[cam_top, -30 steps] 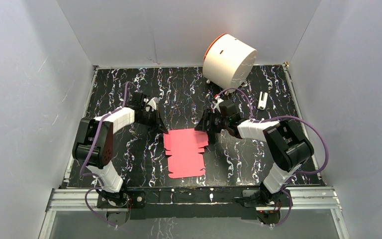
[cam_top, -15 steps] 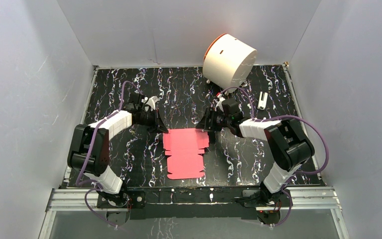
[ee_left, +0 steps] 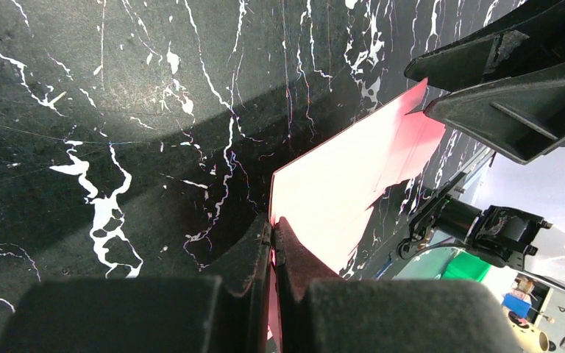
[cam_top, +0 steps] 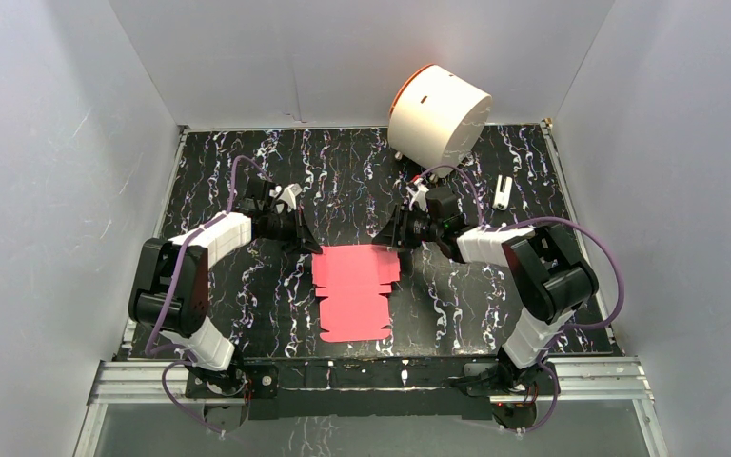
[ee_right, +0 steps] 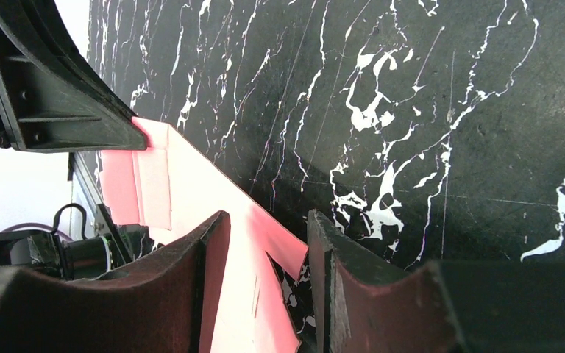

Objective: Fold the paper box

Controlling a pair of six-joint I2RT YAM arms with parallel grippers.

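The paper box [cam_top: 352, 290] is a flat pink-red die-cut sheet lying on the black marbled table [cam_top: 247, 181], between the two arms. My left gripper [cam_top: 309, 246] is shut on the sheet's far left corner; in the left wrist view the fingertips [ee_left: 272, 224] pinch the paper box [ee_left: 338, 184] edge. My right gripper [cam_top: 387, 240] is at the far right corner. In the right wrist view my right gripper [ee_right: 268, 224] stands open, with the edge of the paper box [ee_right: 191, 176] and a tab between its jaws, which do not press on it.
A large white cylinder with an orange rim [cam_top: 438, 114] lies tilted at the back, right of centre. A small white object [cam_top: 503, 192] lies at the back right. Grey walls close in the table on three sides.
The right gripper's jaws have narrowed around the sheet's far right corner. The left gripper rose a little, still holding its corner; the sheet shifted slightly.
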